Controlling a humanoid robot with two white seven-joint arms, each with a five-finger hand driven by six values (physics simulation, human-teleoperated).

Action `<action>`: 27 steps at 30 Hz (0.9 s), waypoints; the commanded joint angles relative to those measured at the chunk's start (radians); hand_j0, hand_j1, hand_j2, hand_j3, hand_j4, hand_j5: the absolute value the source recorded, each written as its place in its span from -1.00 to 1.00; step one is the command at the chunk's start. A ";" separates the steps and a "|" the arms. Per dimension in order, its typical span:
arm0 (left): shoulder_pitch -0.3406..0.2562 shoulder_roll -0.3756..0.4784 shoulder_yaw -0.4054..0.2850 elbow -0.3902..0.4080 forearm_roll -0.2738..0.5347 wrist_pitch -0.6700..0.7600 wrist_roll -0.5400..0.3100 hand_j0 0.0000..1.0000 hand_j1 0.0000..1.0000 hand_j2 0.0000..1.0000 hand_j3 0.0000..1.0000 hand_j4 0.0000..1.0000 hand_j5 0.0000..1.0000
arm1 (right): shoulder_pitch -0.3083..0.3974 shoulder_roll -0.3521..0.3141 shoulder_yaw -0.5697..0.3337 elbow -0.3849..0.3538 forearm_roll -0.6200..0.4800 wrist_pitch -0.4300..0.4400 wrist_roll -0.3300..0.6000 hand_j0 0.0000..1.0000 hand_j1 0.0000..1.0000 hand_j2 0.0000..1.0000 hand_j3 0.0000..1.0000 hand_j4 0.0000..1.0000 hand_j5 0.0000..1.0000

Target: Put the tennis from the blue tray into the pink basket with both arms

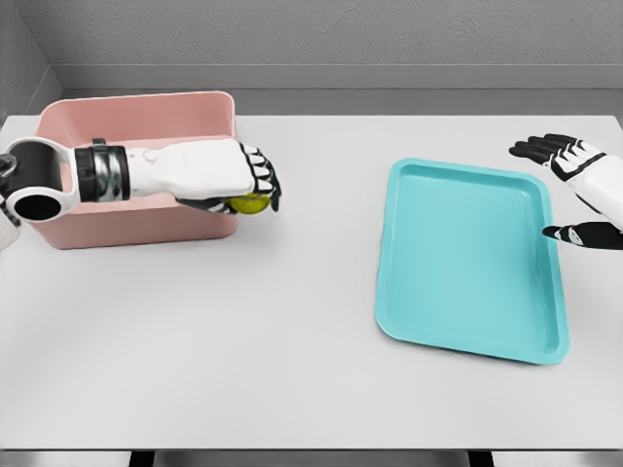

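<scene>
The left hand (255, 185) has its fingers curled around the tennis ball (250, 203), held just under the palm at the pink basket's (136, 117) near right corner. The right hand (574, 190), fingers spread, holds nothing beside the blue tray (467, 258) on the counter (243, 331)

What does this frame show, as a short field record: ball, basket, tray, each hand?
ball: yellow-green ball in left hand's grasp, at the basket's right front corner
basket: pink basket, table's far left
tray: blue tray, right side, nothing in it
left hand: left hand shut on ball
right hand: right hand open, by tray's far right edge
</scene>
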State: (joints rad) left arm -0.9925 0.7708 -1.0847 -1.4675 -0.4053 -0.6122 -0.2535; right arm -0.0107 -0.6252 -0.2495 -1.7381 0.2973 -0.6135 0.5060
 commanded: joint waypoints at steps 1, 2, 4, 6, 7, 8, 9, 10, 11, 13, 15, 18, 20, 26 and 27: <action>-0.003 0.019 0.006 0.007 0.019 0.001 0.000 0.23 0.23 0.23 0.23 0.23 0.23 | 0.000 -0.001 0.000 -0.001 -0.007 0.003 -0.001 1.00 1.00 1.00 1.00 1.00 1.00; -0.003 0.031 0.011 0.009 0.028 0.001 0.000 0.23 0.23 0.23 0.23 0.23 0.23 | 0.000 -0.002 0.000 0.000 -0.007 0.003 0.000 1.00 1.00 1.00 1.00 1.00 1.00; -0.005 0.039 0.031 0.012 0.032 0.001 0.000 0.23 0.23 0.23 0.23 0.23 0.23 | 0.000 -0.002 -0.002 0.000 -0.007 0.003 -0.001 1.00 1.00 1.00 1.00 1.00 1.00; -0.005 0.039 0.039 0.035 0.033 0.001 0.000 0.23 0.23 0.23 0.23 0.23 0.23 | 0.002 -0.002 -0.002 0.000 -0.007 0.003 0.000 1.00 1.00 1.00 1.00 1.00 1.00; -0.005 0.041 0.045 0.055 0.033 0.001 0.000 0.24 0.24 0.24 0.24 0.24 0.24 | 0.002 -0.002 -0.002 0.000 -0.007 0.003 0.000 1.00 1.00 1.00 1.00 1.00 1.00; -0.005 0.041 0.051 0.071 0.033 0.001 0.002 0.23 0.23 0.23 0.23 0.23 0.23 | 0.002 -0.002 -0.002 0.000 -0.007 0.003 0.000 1.00 1.00 1.00 1.00 1.00 1.00; -0.005 0.041 0.060 0.096 0.034 0.001 0.002 0.23 0.23 0.23 0.23 0.23 0.23 | 0.002 -0.002 -0.002 0.000 -0.007 0.003 0.000 1.00 1.00 1.00 1.00 1.00 1.00; -0.005 0.041 0.069 0.114 0.034 0.001 0.002 0.23 0.23 0.23 0.23 0.23 0.23 | 0.002 -0.002 -0.002 0.000 -0.007 0.003 0.000 1.00 1.00 1.00 1.00 1.00 1.00; -0.005 0.041 0.074 0.128 0.034 0.001 0.002 0.23 0.23 0.23 0.23 0.23 0.23 | 0.002 -0.001 -0.002 0.000 -0.007 0.003 -0.001 1.00 1.00 1.00 1.00 1.00 1.00; -0.005 0.041 0.085 0.160 0.034 0.001 0.002 0.24 0.24 0.24 0.24 0.24 0.24 | 0.002 -0.002 -0.002 0.000 -0.007 0.003 0.000 1.00 1.00 1.00 1.00 1.00 1.00; -0.005 0.039 0.098 0.206 0.037 0.001 0.002 0.23 0.23 0.23 0.23 0.23 0.23 | 0.002 -0.002 -0.002 0.000 -0.007 0.003 -0.001 1.00 1.00 1.00 1.00 1.00 1.00; -0.006 0.038 0.108 0.280 0.039 0.001 0.002 0.24 0.24 0.24 0.24 0.24 0.24 | 0.002 -0.002 -0.002 0.000 -0.007 0.003 -0.001 1.00 1.00 1.00 1.00 1.00 1.00; -0.012 0.036 0.108 0.312 0.039 0.001 0.002 0.26 0.26 0.26 0.26 0.26 0.26 | 0.002 -0.002 -0.002 0.000 -0.007 0.003 0.000 1.00 1.00 1.00 1.00 1.00 1.00; -0.012 0.030 0.109 0.346 0.040 0.001 0.011 1.00 1.00 1.00 1.00 1.00 1.00 | 0.002 -0.002 -0.002 0.000 -0.007 0.003 0.000 1.00 1.00 1.00 1.00 1.00 1.00; -0.014 0.030 0.111 0.348 0.040 0.001 0.011 1.00 1.00 1.00 1.00 1.00 1.00 | 0.002 -0.002 -0.002 0.000 -0.007 0.003 -0.001 1.00 1.00 1.00 1.00 1.00 1.00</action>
State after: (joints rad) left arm -1.0048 0.8009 -0.9767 -1.1301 -0.3724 -0.6125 -0.2448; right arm -0.0092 -0.6266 -0.2514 -1.7378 0.2972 -0.6135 0.5061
